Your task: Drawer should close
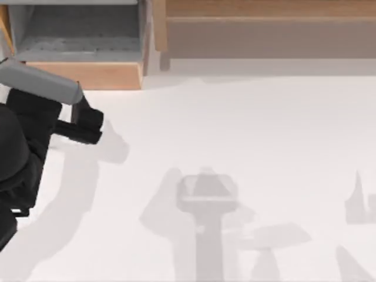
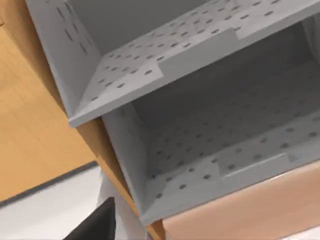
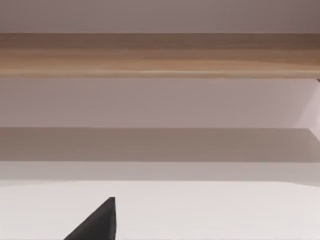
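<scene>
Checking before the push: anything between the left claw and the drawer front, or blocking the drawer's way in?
Nothing visible. In the top view the left claw sits just before the drawer front, bare table between. The grey inner floor looks empty.

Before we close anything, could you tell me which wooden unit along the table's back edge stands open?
The tan-fronted drawer at left, grey floor exposed; the long wooden unit is an open shelf.
</scene>
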{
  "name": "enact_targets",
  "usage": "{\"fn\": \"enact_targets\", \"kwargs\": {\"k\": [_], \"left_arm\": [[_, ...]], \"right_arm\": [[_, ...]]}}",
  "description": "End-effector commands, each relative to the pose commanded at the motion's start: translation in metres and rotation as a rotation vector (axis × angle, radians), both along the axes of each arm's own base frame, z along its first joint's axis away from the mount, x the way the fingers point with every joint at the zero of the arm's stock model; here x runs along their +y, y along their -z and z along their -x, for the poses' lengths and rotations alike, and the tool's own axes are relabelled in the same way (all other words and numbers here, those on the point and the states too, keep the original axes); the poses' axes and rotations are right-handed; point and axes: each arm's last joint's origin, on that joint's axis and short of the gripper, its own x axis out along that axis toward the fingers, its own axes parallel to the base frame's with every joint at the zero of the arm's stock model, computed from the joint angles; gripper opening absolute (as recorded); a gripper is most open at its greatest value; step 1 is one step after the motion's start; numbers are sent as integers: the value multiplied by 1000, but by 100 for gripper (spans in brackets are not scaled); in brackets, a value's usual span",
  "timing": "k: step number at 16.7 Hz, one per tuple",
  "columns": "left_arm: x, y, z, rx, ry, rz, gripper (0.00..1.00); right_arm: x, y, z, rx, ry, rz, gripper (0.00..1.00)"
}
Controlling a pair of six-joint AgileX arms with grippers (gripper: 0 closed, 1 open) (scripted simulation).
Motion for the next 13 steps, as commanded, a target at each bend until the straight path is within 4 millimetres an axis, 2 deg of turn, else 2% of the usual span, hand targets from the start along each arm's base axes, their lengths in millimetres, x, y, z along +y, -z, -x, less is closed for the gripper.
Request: {"fn": "enact_targets", "kwargs": {"k": [3,5,9,13], "left_arm": [[46,31,-17,54,27,-204,100],[80,49,-22,80,52,-334,100],[147,76,-17,81,101,-581,100],[206,89,-10,13,117,-831,100]], "right_arm": [[0,0,0,0,0,0,100],[0,0,0,0,0,0,100],[0,0,0,0,0,0,100],[0,0,0,0,0,0,100]]}}
